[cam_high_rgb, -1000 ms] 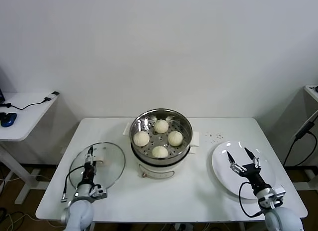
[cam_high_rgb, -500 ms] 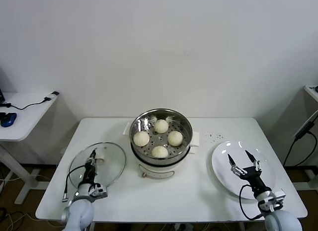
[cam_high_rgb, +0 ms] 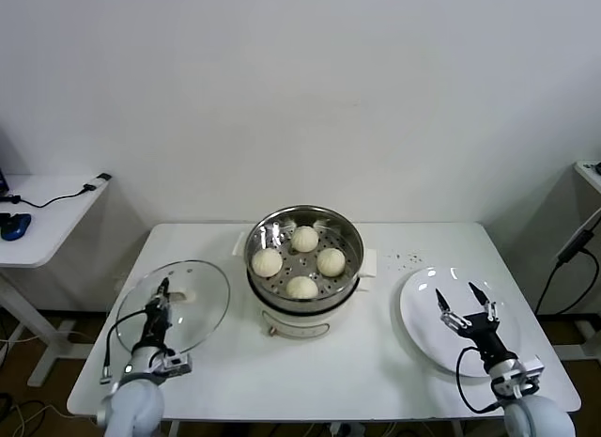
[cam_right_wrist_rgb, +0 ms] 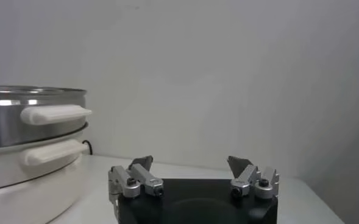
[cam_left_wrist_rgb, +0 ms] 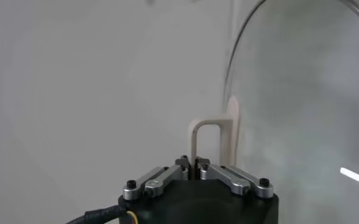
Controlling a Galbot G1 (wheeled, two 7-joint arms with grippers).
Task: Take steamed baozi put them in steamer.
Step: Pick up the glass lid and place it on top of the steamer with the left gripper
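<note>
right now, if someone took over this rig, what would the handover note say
Left hand: shut on the glass lid's handle, lid tilted up at the table's left.
Right hand: open, empty, above the white plate on the right.
Baozi: all four sit on the perforated tray in the steamer, mid-table.
Done: buns loaded; plate bare.
Left: probably carry the lid over and set it on the steamer.

Cream-white baozi (cam_high_rgb: 302, 287) — perforated silver steamer (cam_high_rgb: 349, 264)

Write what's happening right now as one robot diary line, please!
left gripper: shut on glass lid handle, lid tilted up | right gripper: open over empty white plate | baozi: four in steamer
</note>
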